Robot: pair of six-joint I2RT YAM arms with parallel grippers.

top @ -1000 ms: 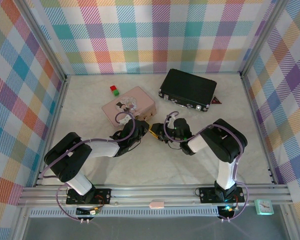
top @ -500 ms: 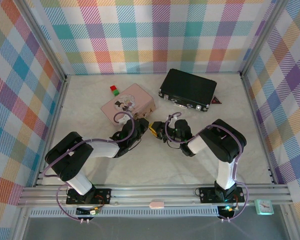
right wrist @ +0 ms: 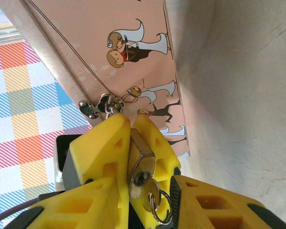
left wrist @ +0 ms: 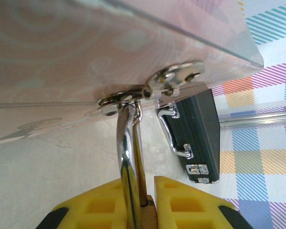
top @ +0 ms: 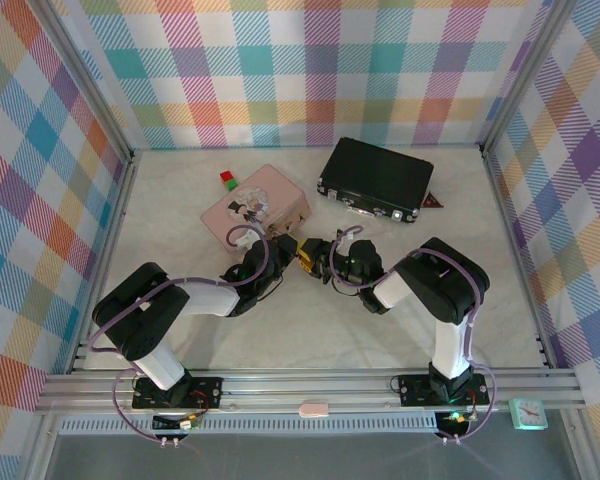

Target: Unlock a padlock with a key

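The left pincer (left wrist: 145, 202) is clenched on the padlock (right wrist: 142, 164). In the left wrist view its yellow fingers (left wrist: 190, 202) press in from both sides at the foot of the silver shackle (left wrist: 126, 143). The shackle rises from the fingers and hooks through the metal hasp (left wrist: 174, 78) on the edge of the pink box (top: 257, 208). In the right wrist view the same two fingers flank the lock body, whose keyhole end faces the camera.

The right pincer (right wrist: 150, 210) meets it head-on, its fingers drawn close about the key (right wrist: 149, 195) but not yet grasping it. The key sits in the keyhole, with a small wire ring hanging from its head.

From above, both pincers meet just beside the near right corner of the pink box, low over the desk (top: 320, 320). A black case (top: 375, 178) lies further back to the right, apart from the box. A red cube (top: 225, 177) and a green cube (top: 231, 186) sit just beside the box's far left edge.
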